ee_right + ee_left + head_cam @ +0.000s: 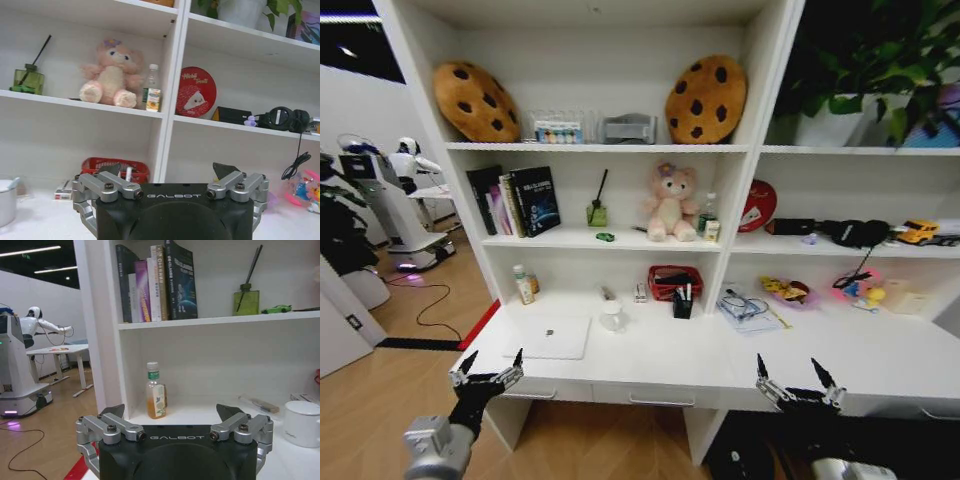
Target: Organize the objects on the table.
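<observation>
Silver laptop [549, 338] flat on table [650, 358], just beyond left hand [487, 374], both hands spread apart, right hand [798, 385] at table's front edge.

white desk top [720, 355], drawers along its front edge. on it: silver laptop [548, 338] shut, at 9 o'clock; white mug [612, 316] just right of it; small bottle [524, 286] at 10 o'clock; red basket [675, 282] and black pen cup [683, 304] at 12; papers [748, 308] at 1
</observation>
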`<state>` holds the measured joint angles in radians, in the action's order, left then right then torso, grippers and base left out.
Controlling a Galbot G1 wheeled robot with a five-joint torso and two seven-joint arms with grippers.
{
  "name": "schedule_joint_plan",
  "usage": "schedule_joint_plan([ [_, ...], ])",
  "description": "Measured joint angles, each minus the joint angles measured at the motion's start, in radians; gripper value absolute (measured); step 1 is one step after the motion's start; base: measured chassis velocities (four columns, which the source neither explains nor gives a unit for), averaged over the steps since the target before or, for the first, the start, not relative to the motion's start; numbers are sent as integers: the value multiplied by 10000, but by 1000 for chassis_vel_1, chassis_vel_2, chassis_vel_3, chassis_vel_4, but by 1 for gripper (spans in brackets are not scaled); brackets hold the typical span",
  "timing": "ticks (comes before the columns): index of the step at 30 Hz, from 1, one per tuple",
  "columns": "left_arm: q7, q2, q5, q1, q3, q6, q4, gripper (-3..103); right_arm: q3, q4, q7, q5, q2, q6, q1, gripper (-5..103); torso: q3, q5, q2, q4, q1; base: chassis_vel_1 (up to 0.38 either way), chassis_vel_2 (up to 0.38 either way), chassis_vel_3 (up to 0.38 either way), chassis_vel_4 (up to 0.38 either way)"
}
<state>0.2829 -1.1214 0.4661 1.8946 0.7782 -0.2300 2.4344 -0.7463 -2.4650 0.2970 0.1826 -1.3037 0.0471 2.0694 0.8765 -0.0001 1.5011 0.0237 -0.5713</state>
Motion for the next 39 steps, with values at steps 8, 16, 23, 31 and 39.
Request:
schedule_joint_plan([
  [8, -4, 1, 0, -1, 2, 1, 1, 100, 1, -1, 0, 0, -2, 1, 1, 100, -4, -11, 5, 8, 5, 325, 279, -306, -294],
  [16, -3, -1, 0, 0, 1, 0, 1, 100, -1, -1, 2, 0, 1, 1, -1, 100, -2, 3, 1, -2, 2, 71, 24, -38, -52],
  [23, -11, -2, 0, -1, -2, 1, 1, 100, -4, 0, 5, 0, 1, 0, -1, 100, -1, 6, 1, 4, 3, -73, -36, 41, 25],
  [31, -11, -1, -1, -1, 0, 0, 1, 100, -1, 0, 5, 0, 0, 0, -1, 100, -3, 0, 3, 3, 4, 0, 0, 0, 0],
  [39, -11, -2, 0, -1, 1, 0, 1, 100, -1, 0, 3, 0, 0, 0, -2, 100, -1, 1, 0, 2, 2, 22, -39, -27, 33],
])
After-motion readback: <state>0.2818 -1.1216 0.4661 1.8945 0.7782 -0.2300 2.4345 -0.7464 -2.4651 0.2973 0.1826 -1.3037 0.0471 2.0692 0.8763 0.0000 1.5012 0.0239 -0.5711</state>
